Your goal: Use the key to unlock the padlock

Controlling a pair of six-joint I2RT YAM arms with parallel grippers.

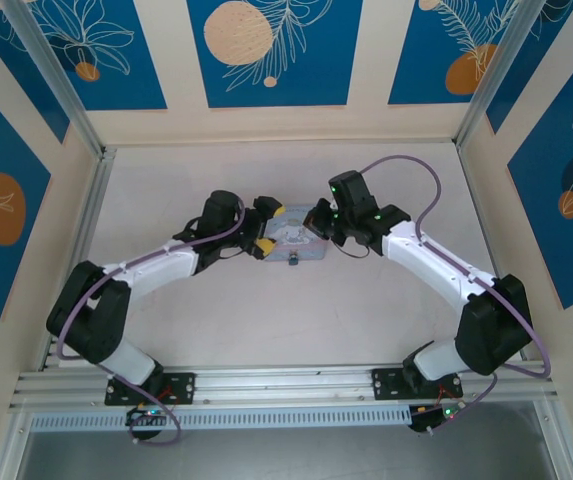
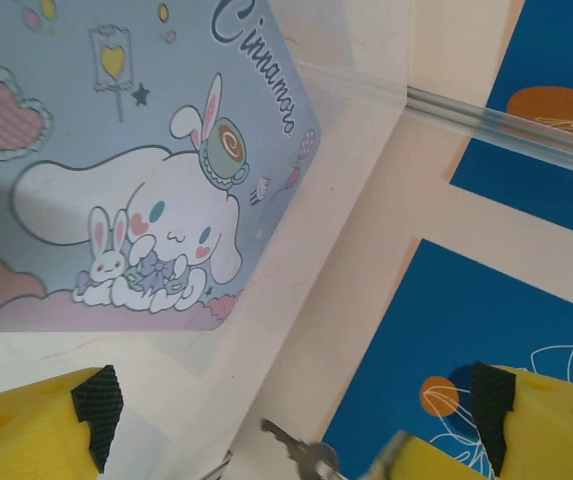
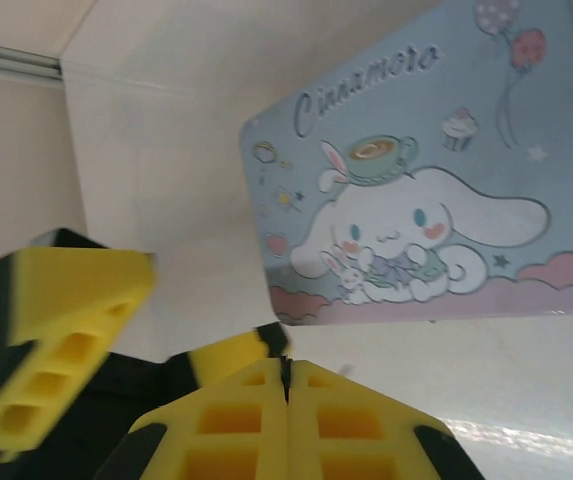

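In the top view the padlock (image 1: 293, 262) is a tiny dark speck at the near edge of the pale blue cartoon tin box (image 1: 292, 238). My left gripper (image 1: 263, 226) stands open at the box's left end, its yellow fingers (image 2: 61, 420) spread wide. The key (image 2: 301, 455), thin and silvery, hangs in the air between those fingers at the bottom of the left wrist view, its head against a blurred yellow tip. My right gripper (image 1: 316, 222) is at the box's right end. Its fingers (image 3: 346, 420) are pressed together, apparently on the key.
The tin box lid (image 2: 116, 170) (image 3: 416, 200) lies flat on the white table (image 1: 266, 320). Blue-and-cream wall panels (image 1: 266, 50) and aluminium rails (image 1: 76, 230) enclose the table. Both arms meet closely over the box.
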